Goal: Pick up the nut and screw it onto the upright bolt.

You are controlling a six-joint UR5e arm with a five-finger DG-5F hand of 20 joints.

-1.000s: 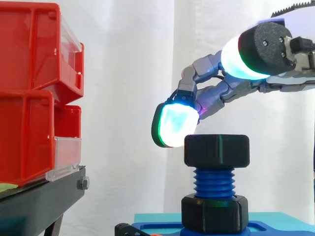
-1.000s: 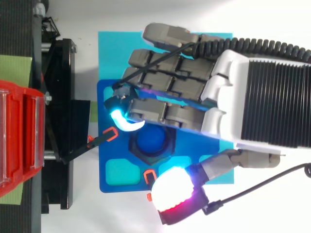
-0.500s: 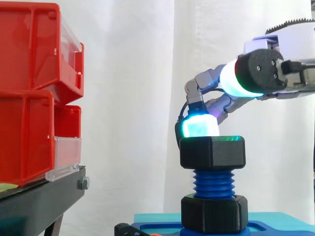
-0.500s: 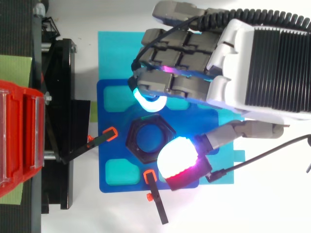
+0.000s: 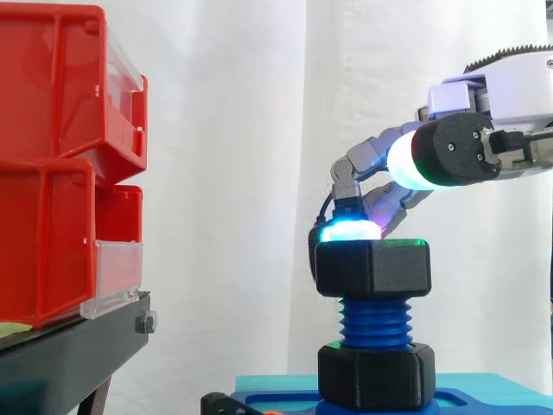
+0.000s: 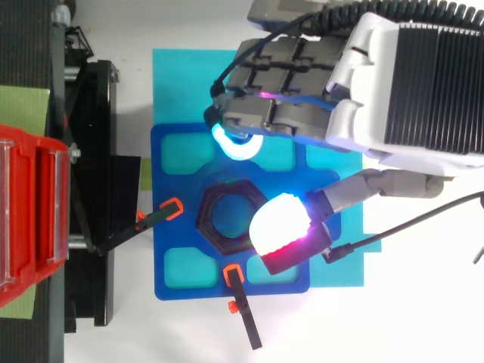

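White curtain behind; I see the black nut (image 5: pixel 372 268) threaded on top of the upright blue bolt (image 5: pixel 374 322), with bare threads below it. My hand (image 6: pixel 302 91) hovers above the bolt, fingers curled, gripping nothing. I judge that screwing down is left.

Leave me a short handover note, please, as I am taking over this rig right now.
Robot hand: close above the nut; grip cannot be judged.
Nut: sits level on top of the upright bolt, with bare threads below it.
Second nut: at the bolt's foot, on the blue base.
Done: nut picked up and set on the bolt.
Left: screw it down the threads.
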